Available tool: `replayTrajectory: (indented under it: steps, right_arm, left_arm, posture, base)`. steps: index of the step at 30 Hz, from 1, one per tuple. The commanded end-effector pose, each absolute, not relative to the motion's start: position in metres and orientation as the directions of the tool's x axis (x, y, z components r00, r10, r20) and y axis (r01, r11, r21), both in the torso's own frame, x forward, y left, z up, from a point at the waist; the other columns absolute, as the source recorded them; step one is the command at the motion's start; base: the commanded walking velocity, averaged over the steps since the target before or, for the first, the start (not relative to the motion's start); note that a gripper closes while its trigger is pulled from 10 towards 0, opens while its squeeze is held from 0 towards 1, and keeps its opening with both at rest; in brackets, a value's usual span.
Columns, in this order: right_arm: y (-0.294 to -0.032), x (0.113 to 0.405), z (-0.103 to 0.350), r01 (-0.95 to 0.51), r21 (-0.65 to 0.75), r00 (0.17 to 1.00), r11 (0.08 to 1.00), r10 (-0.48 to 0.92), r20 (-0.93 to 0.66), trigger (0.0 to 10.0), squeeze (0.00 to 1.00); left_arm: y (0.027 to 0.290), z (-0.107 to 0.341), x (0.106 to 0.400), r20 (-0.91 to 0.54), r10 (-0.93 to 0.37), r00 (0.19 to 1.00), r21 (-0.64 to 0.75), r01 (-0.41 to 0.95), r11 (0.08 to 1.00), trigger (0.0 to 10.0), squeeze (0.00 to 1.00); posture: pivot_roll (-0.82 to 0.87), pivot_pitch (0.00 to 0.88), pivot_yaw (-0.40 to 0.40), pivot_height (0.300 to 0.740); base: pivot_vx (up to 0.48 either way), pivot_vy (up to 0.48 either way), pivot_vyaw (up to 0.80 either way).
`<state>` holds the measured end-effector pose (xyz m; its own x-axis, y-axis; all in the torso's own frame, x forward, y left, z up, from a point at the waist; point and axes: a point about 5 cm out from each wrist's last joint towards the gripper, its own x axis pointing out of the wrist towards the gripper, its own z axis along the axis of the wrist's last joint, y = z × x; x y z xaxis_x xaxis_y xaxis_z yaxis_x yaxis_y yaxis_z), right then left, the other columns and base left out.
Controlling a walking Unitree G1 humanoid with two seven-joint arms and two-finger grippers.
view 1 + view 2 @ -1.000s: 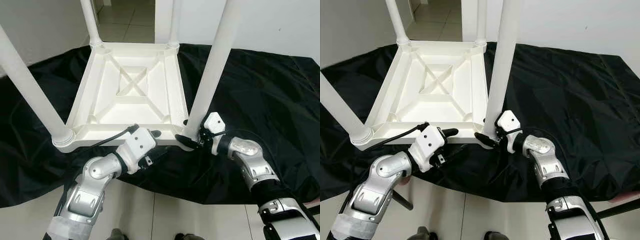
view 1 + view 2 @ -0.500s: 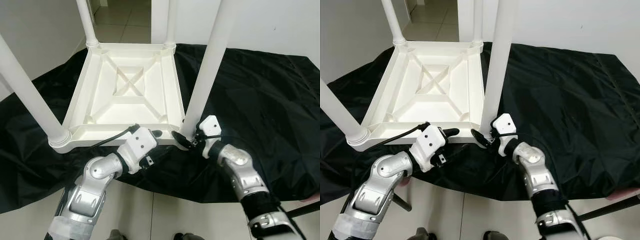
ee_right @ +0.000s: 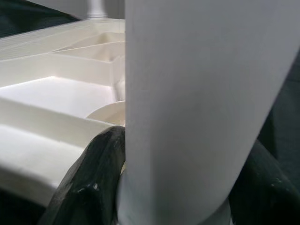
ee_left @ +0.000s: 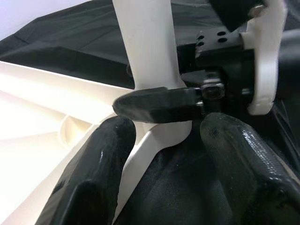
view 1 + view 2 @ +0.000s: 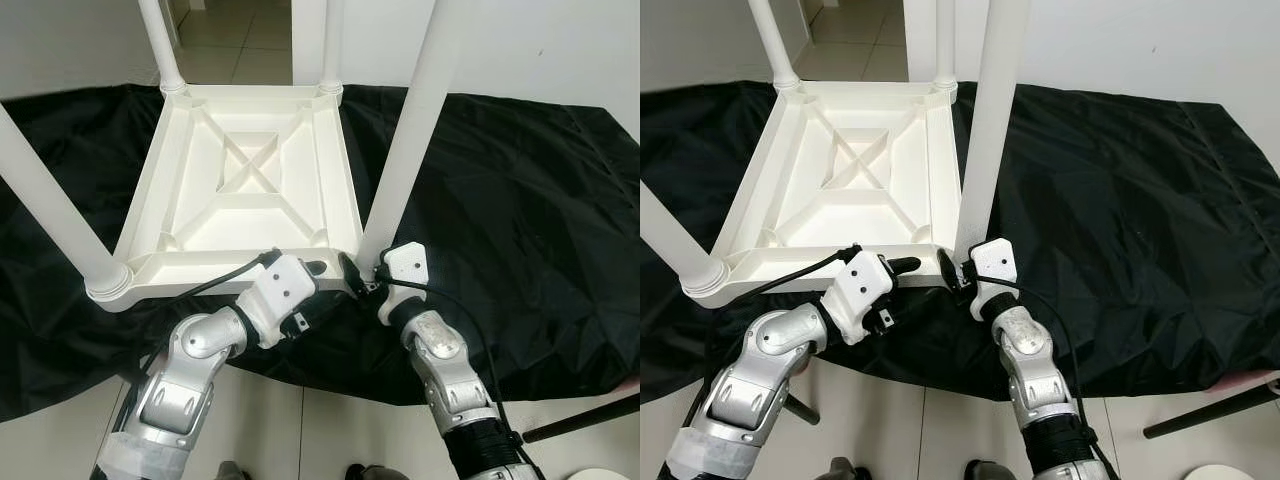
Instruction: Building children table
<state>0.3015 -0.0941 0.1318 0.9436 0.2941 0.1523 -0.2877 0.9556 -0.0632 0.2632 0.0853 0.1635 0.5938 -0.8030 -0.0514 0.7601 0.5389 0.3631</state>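
The white children's table (image 5: pixel 200 262) lies upside down on a black cloth, its legs pointing up. My right gripper (image 5: pixel 368 272) is shut on the base of the near-right leg (image 5: pixel 405 150), where the leg meets the corner. In the right wrist view that leg (image 3: pixel 197 103) stands between the black fingers (image 3: pixel 93 183). My left gripper (image 5: pixel 312 275) is open around the table's near rim just beside that corner, one finger lying over the rim. The left wrist view has the rim (image 4: pixel 154 140) between its fingers and the right gripper's finger (image 4: pixel 159 104) across the leg.
The black cloth (image 5: pixel 520 200) spreads wide to the right and left over a tiled floor (image 5: pixel 330 430). The near-left leg (image 5: pixel 50 210) and two far legs (image 5: pixel 160 45) rise around the work area. A dark bar (image 5: pixel 580 425) lies at lower right.
My right forearm has swung leftward and closer under the corner, its gripper turning around the leg base while staying on it. The view has shifted slightly. The left gripper has held still.
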Motion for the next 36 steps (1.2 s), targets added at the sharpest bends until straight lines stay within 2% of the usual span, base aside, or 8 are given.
replayTrajectory:
  steps: [1, 7, 8, 9, 21, 22, 31, 36]
  right_arm:
    - [-0.092, 0.301, 0.124, -0.213, 0.007, 0.972, 0.977, 0.211, 0.106, 10.0, 0.0]
    - [-0.077, 0.302, 0.137, -0.173, 0.032, 0.976, 0.984, 0.167, 0.143, 10.0, 0.0]
    - [-0.078, 0.301, 0.138, -0.194, 0.03, 0.97, 0.981, 0.187, 0.154, 10.0, 0.13]
    - [-0.079, 0.3, 0.139, -0.215, 0.026, 0.964, 0.976, 0.208, 0.165, 10.0, 1.0]
    - [-0.095, 0.29, 0.143, -0.248, -0.007, 0.947, 0.969, 0.244, 0.211, 10.0, 1.0]
    - [-0.098, 0.286, 0.144, -0.311, -0.019, 0.926, 0.95, 0.307, 0.219, 10.0, 0.0]
    - [-0.113, 0.285, 0.157, -0.401, -0.06, 0.878, 0.914, 0.403, 0.257, 10.0, 0.0]
    - [-0.115, 0.284, 0.164, -0.424, -0.085, 0.863, 0.902, 0.431, 0.263, 10.0, 0.0]
  left_arm:
    - [0.088, 0.163, 0.266, -0.037, -0.753, 0.657, 0.364, 0.711, 0.602, 10.0, 0.0]
    - [0.088, 0.163, 0.268, -0.026, -0.744, 0.668, 0.36, 0.701, 0.616, 10.0, 0.0]
    - [0.088, 0.163, 0.268, -0.025, -0.745, 0.666, 0.36, 0.702, 0.615, 10.0, 0.0]
    - [0.088, 0.164, 0.268, -0.025, -0.746, 0.666, 0.363, 0.701, 0.614, 10.0, 0.0]
    - [0.097, 0.164, 0.271, -0.014, -0.712, 0.702, 0.394, 0.658, 0.642, 10.0, 0.0]
    - [0.097, 0.165, 0.269, -0.016, -0.719, 0.695, 0.366, 0.673, 0.643, 10.0, 0.0]
    - [0.085, 0.179, 0.251, 0.014, -0.813, 0.582, 0.308, 0.771, 0.557, 10.0, 0.0]
    - [0.083, 0.186, 0.256, 0.046, -0.772, 0.634, 0.336, 0.718, 0.61, 10.0, 0.0]
  posture:
    - [-0.03, 0.117, 0.014, 0.74]
    - [-0.04, 0.112, 0.017, 0.74]
    - [-0.04, 0.109, 0.017, 0.74]
    - [-0.04, 0.107, 0.016, 0.74]
    - [-0.05, 0.128, -0.005, 0.74]
    - [-0.04, 0.135, -0.021, 0.74]
    - [-0.05, 0.107, -0.039, 0.74]
    - [-0.07, 0.101, -0.038, 0.74]
  base:
    - [0.0, 0.0, 0.0]
    - [0.0, 0.0, 0.0]
    - [0.0, 0.0, 0.0]
    - [0.0, 0.0, 0.0]
    - [0.0, 0.0, 0.0]
    - [0.0, 0.0, 0.0]
    - [0.0, 0.0, 0.0]
    - [0.0, 0.0, 0.0]
